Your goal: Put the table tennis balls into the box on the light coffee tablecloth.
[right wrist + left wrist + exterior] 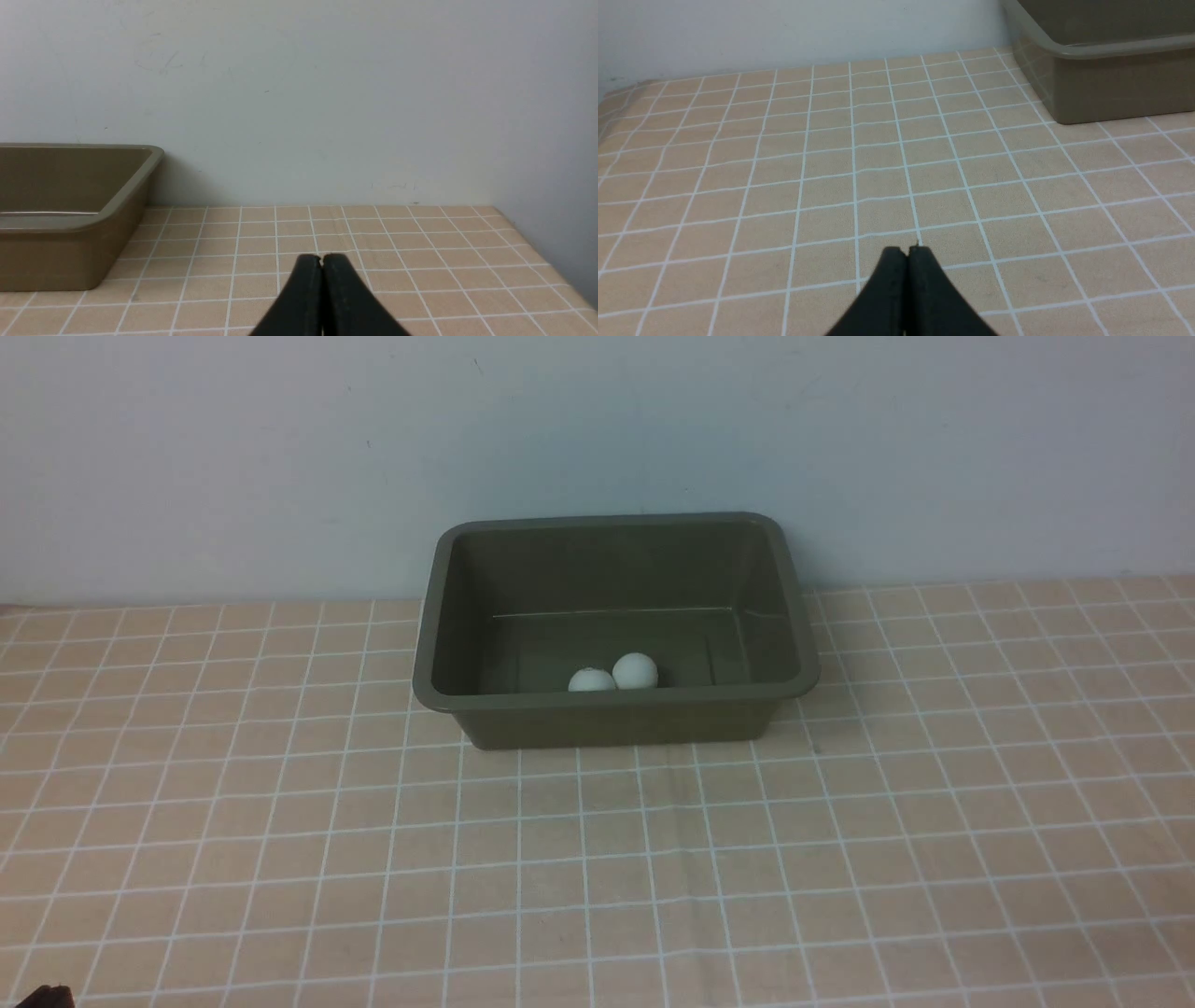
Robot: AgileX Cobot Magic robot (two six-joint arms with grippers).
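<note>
The olive-green box (425, 644) stands on the light coffee tablecloth (597, 859) near the back wall. Two white table tennis balls lie inside it, against the near wall: one (592, 680) partly hidden by the rim, the other (636, 670) touching it on the right. In the left wrist view my left gripper (907, 250) is shut with nothing in it, low over bare cloth, the box (1111, 88) off to one side. My right gripper (321, 257) is shut and empty too, with the box (70, 252) standing apart from it. Neither gripper shows in the front view.
A pale wall (597, 429) rises straight behind the box. The cloth's right edge and corner (551, 261) show in the right wrist view, next to a side wall. A dark object's corner (47, 997) pokes in at the front left.
</note>
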